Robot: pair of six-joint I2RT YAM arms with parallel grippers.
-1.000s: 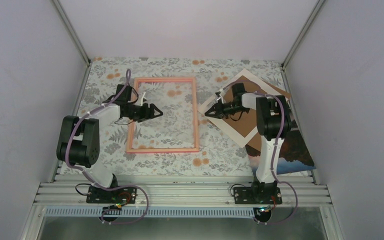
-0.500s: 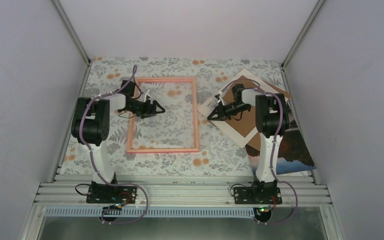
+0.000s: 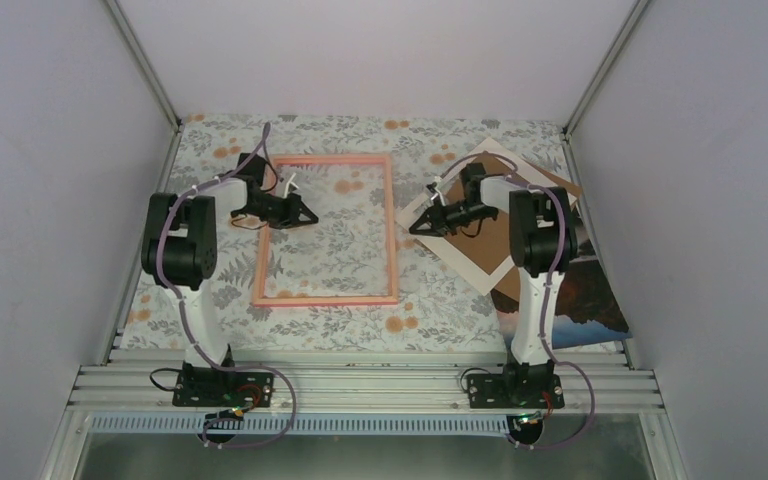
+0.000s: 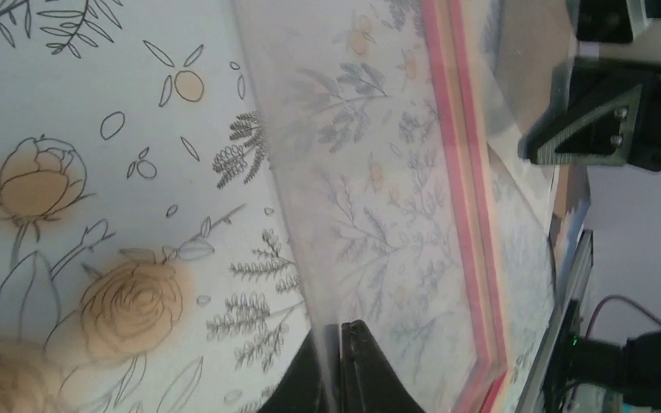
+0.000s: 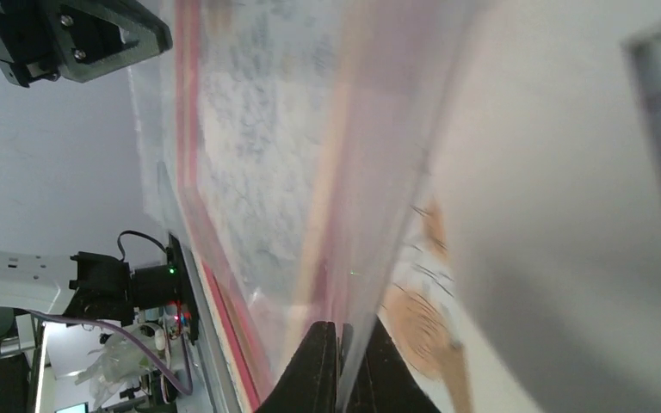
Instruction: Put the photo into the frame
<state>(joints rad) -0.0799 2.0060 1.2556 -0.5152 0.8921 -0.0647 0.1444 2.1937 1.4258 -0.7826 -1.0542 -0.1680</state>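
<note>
**Photo** (image 3: 590, 300). Location: near right of the table, lying flat and face up. Its far part is hidden under the white mat (image 3: 465, 262) and the right arm. Neither gripper is touching it.

Handling (judged):
- Thin paper print: light and limp, so it will sag if held at one point.
- It creases easily, and the printed face can scuff.
- It lies flush on the cloth, so there is little edge to get under.
- Take hold at the exposed near-right edge or corner. Slide it clear of the mat before lifting.

**Frame** (image 3: 325, 298). Location: mid-table, left of the photo and well apart from it. Thin pink rails form a rigid upright rectangle with an open centre.

**Clear pane** (image 4: 370, 215). A stiff, smooth, transparent sheet over the frame. Treat it as slippery and easily scratched.

**End effectors**
- Left gripper (image 3: 303, 215): jaws together, pinching the pane's left edge.
- Right gripper (image 3: 415, 228): jaws together on the pane's right edge, just beyond the right rail.

**Surroundings**
- Brown backing board (image 3: 488, 245): matte and flat, lying skewed under the mat.
- Floral tablecloth (image 3: 420, 310): covers the table.
</note>
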